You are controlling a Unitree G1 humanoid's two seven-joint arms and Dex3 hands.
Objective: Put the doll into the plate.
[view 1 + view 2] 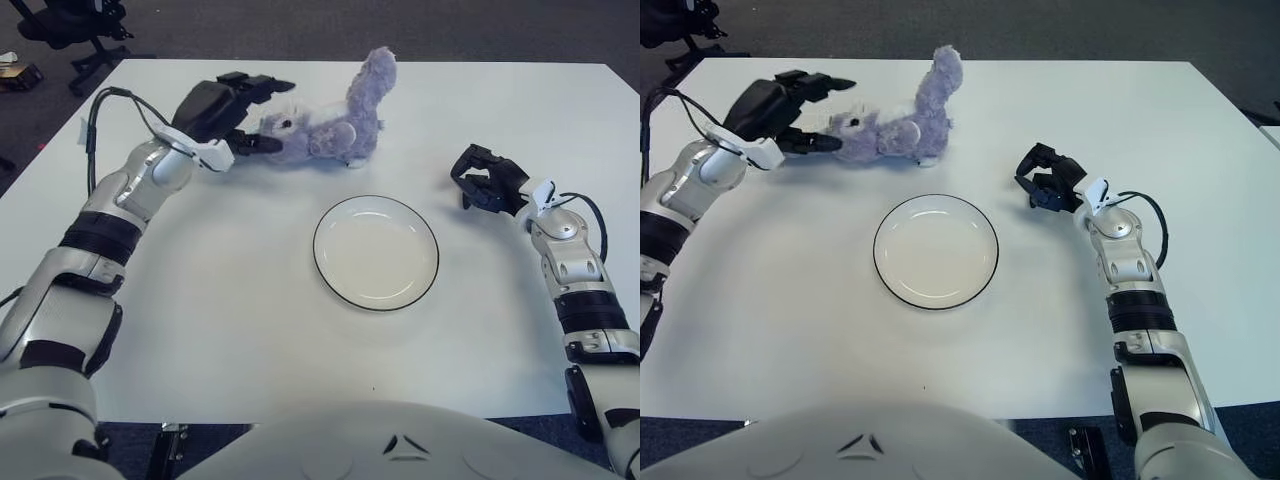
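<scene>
Left hand (232, 105) reaches with fingers spread at the purple plush doll (325, 125), ungrasped beyond the plate (375, 251); next, probably, closing on it; right hand (487, 182) curled empty

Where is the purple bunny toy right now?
The doll lies on the white table behind the plate, towards the robot's left. The left hand is at its head, fingers open; the right hand shows right of the plate.
</scene>
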